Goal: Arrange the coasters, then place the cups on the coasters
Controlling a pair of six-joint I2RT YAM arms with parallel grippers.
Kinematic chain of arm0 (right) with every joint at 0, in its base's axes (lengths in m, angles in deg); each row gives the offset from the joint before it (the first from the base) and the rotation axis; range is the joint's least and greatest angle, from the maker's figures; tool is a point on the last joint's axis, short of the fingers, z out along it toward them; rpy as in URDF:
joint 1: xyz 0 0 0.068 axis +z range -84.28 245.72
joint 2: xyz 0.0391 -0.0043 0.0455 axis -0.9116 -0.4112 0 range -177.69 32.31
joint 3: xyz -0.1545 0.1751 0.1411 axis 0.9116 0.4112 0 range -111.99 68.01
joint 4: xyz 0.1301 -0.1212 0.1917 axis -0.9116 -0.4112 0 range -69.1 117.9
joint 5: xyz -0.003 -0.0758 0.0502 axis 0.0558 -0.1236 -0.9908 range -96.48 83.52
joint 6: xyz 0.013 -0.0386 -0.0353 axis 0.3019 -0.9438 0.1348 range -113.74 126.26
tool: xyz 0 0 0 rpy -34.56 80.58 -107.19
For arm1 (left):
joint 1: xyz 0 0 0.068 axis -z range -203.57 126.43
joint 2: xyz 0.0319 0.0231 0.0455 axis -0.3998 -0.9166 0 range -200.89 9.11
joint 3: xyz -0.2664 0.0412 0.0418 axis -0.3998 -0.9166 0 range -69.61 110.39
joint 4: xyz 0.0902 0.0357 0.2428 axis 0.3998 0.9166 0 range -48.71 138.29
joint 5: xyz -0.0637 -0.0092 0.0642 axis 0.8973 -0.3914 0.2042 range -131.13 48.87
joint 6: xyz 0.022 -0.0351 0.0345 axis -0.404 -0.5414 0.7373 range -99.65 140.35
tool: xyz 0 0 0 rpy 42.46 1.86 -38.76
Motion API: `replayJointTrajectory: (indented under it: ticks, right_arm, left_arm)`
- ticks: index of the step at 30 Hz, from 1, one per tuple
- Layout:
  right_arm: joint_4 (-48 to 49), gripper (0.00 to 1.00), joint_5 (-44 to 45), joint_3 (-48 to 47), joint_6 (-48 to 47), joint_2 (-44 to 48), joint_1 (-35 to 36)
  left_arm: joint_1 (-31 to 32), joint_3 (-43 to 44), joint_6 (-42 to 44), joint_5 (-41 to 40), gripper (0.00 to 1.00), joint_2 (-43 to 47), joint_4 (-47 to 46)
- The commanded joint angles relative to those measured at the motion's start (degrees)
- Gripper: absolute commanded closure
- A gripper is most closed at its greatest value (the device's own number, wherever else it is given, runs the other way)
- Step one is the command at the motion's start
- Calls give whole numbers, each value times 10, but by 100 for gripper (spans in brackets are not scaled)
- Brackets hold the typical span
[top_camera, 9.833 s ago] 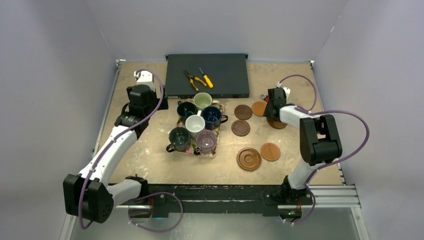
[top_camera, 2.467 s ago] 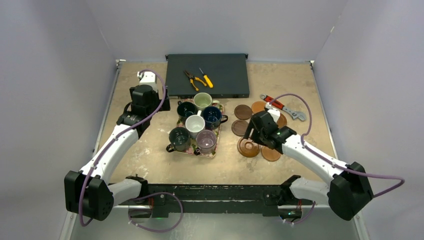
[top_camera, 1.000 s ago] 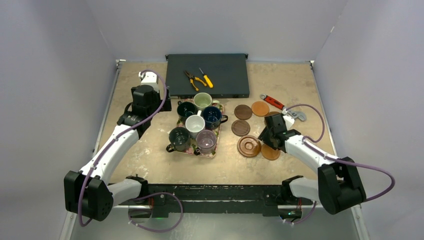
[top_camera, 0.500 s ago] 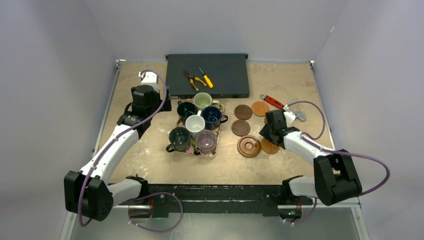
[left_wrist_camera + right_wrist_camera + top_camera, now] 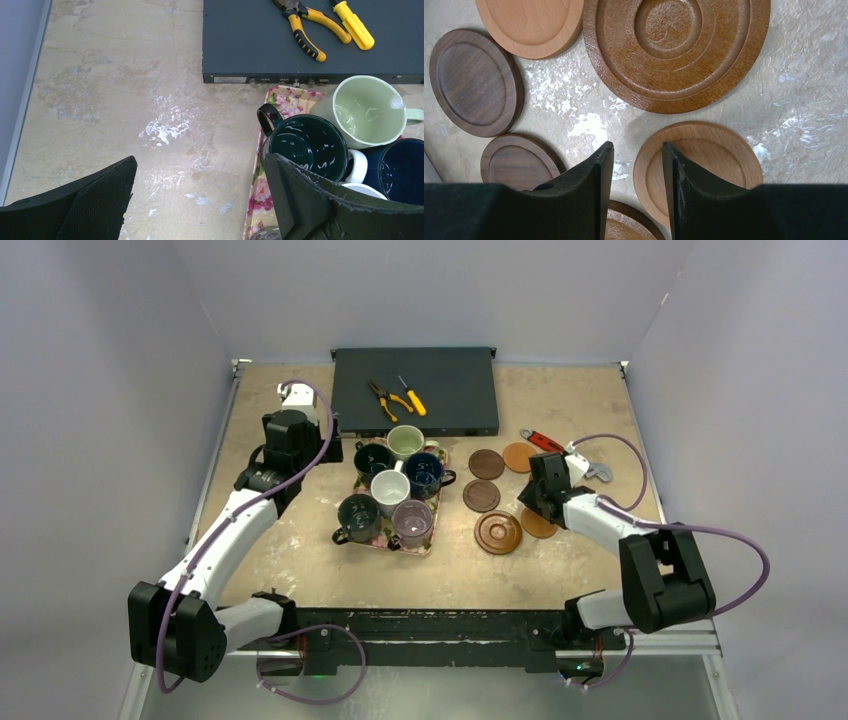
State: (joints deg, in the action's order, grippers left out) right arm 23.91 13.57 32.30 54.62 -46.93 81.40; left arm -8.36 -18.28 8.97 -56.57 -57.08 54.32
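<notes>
Six cups stand on the floral tray (image 5: 438, 508): pale green (image 5: 367, 110), dark teal (image 5: 305, 145), navy (image 5: 400, 167), white (image 5: 390, 487), dark grey (image 5: 357, 516), purplish (image 5: 412, 522). My left gripper (image 5: 200, 160) hangs open over bare table left of the tray. The coasters lie to the right: two dark brown (image 5: 474, 82) (image 5: 516, 162), a tan one (image 5: 531, 22), a ringed reddish one (image 5: 676, 50), a second ringed one (image 5: 498, 533). My right gripper (image 5: 636, 150) is open low among them, with the left rim of another tan coaster (image 5: 714, 165) between its fingers.
A flat black box (image 5: 450, 400) lies at the back with yellow-handled pliers (image 5: 385, 395) and a screwdriver (image 5: 412, 395) on it. A red-handled wrench (image 5: 545, 443) lies behind the coasters. Grey walls close in the table's left, right and back.
My right gripper has moved toward the front and its jaws have narrowed slightly. The tan coaster beside it now lies a little farther back. The left arm has not moved.
</notes>
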Motion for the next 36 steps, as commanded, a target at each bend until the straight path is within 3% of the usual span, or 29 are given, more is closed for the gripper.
replayJointTrajectory:
  ticks: [1,27,36]
  right_arm:
    - [-12,57,18,-11,-9,-14,-5]
    - [-36,57,21,-45,-46,25,-12]
    - [-107,42,-83,-34,-134,105,-6]
  left_arm:
    - [4,21,-1,-4,1,1,-4]
    - [4,22,0,-5,1,-3,-4]
    - [4,22,-2,1,1,-1,-5]
